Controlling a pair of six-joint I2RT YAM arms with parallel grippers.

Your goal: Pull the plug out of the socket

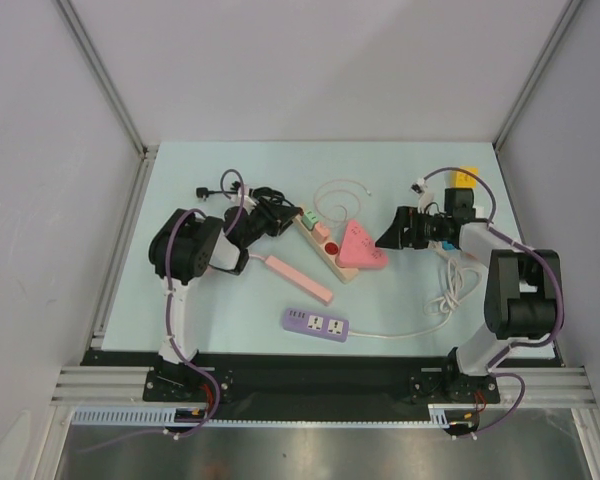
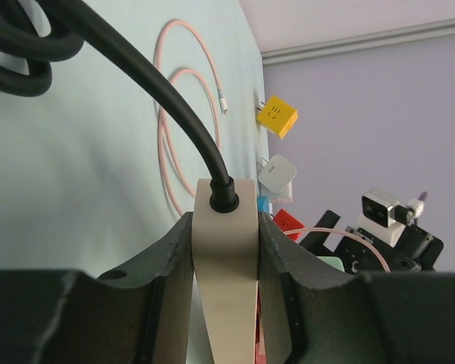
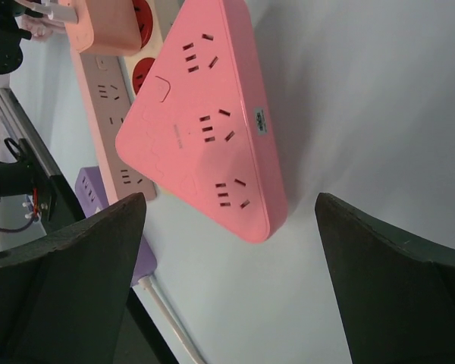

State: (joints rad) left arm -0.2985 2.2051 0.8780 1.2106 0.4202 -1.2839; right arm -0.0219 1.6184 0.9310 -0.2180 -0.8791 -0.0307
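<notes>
Top: left gripper (image 1: 277, 222) at far end of the beige strip (image 1: 336, 262), holding it steady; right gripper (image 1: 386, 234) faces the pink triangular block (image 1: 360, 248), probably to grip it and pull it off
Left wrist: jaws clamped on the end of the cream strip (image 2: 226, 250), black cable (image 2: 159, 98) exits top
Right wrist: jaws wide, empty

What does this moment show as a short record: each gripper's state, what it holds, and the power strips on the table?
left gripper: shut on end of beige power strip
strip lead: black cord leaves its held end
right gripper: open, empty
right gripper faces: pink triangular power strip
other strips: long pink power strip, purple power strip
plug still seated in a socket: cannot tell
</notes>
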